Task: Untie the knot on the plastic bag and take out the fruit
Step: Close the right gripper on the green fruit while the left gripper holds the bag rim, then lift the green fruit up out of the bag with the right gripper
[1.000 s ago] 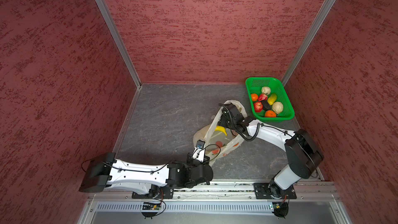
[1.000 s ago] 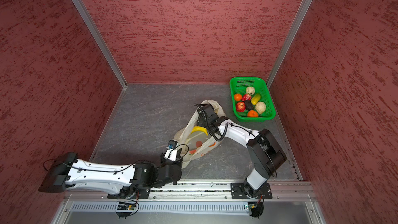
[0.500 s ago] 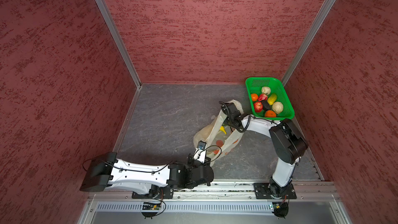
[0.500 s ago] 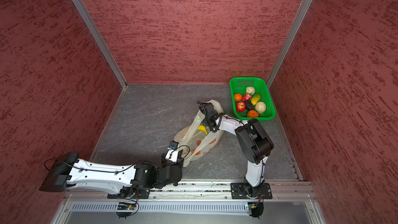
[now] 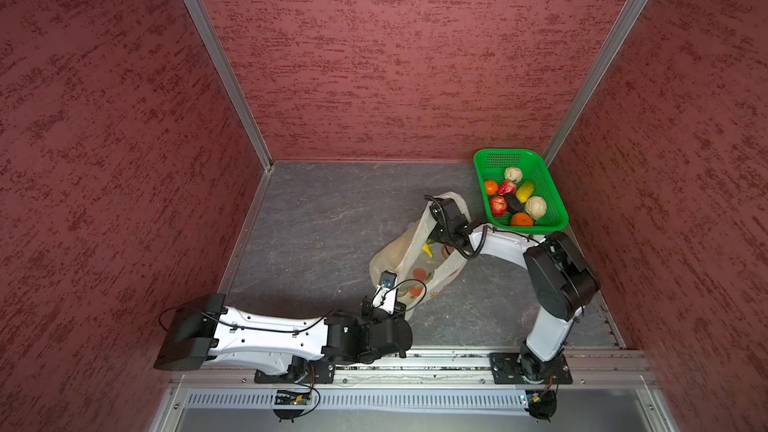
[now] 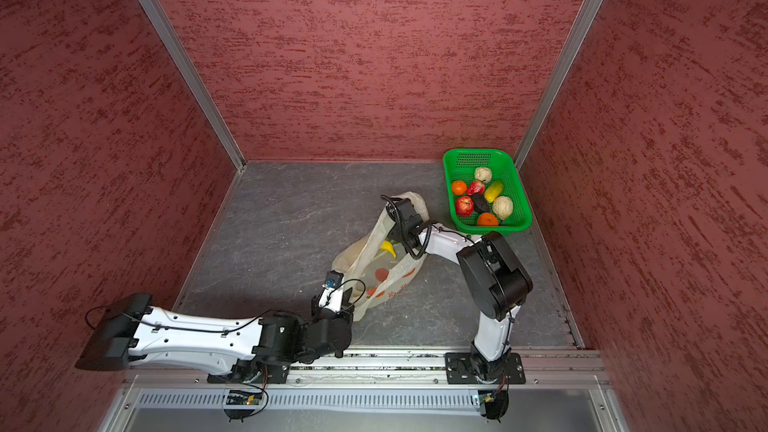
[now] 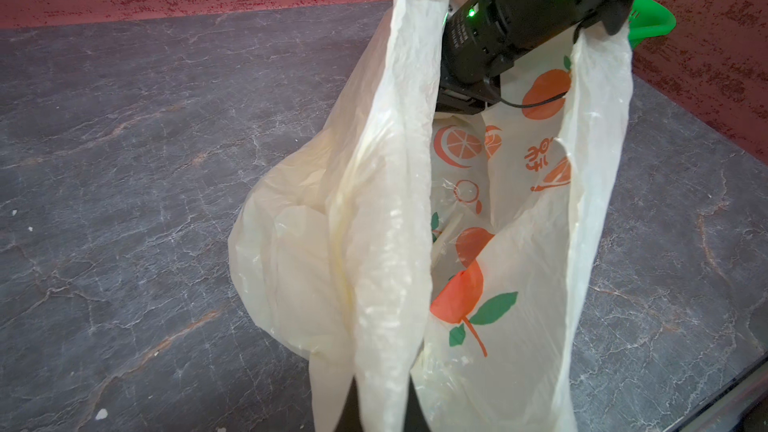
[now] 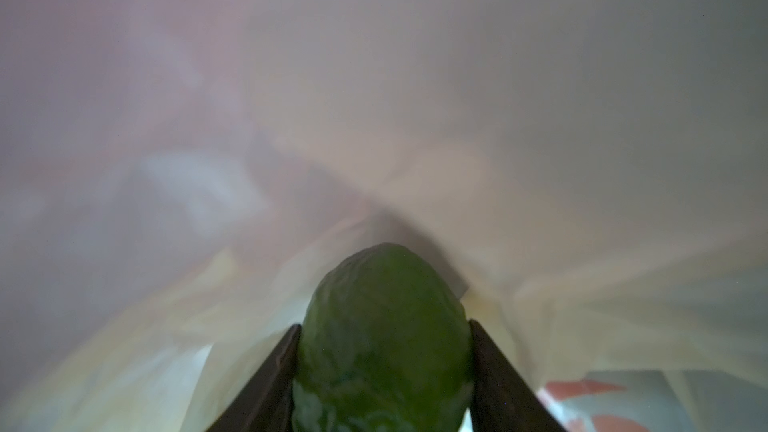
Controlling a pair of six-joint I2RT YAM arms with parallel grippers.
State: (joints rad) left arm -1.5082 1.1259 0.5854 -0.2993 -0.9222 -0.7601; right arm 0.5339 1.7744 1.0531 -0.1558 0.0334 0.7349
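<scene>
Dark fingers [image 8: 266, 384] of the right gripper [image 8: 384, 324] press both flanks of a green bumpy fruit [image 8: 382, 284], so these jaws are closed on it. They sit deep inside the plastic bag [image 5: 405, 249], whose blurred cream film surrounds them on every side. Just outside those jaws, in the bag's open mouth, a yellow banana [image 5: 427, 250] lies against the inner wall, seen in both top views. The left gripper [image 7: 382, 417] is clamped tight on one cream handle loop [image 7: 386, 243] of the bag. That strip runs straight out from between its jaws and holds that side of the mouth up. The other loop [image 7: 598, 118], farther from these jaws, hangs off the right arm [image 7: 511, 22]. The bag, printed with orange fruit and green leaves, sags on the grey stone-patterned tabletop [image 5: 324, 218] between the two grippers. Behind the right gripper and well apart from the left one, a green basket [image 5: 549, 191] stands just beside the bag. It holds oranges [image 5: 490, 187], red apples [image 5: 498, 205], a dark avocado [image 5: 514, 203], a yellow-green mango [image 5: 525, 190] and cream bumpy fruits [image 5: 536, 207].
</scene>
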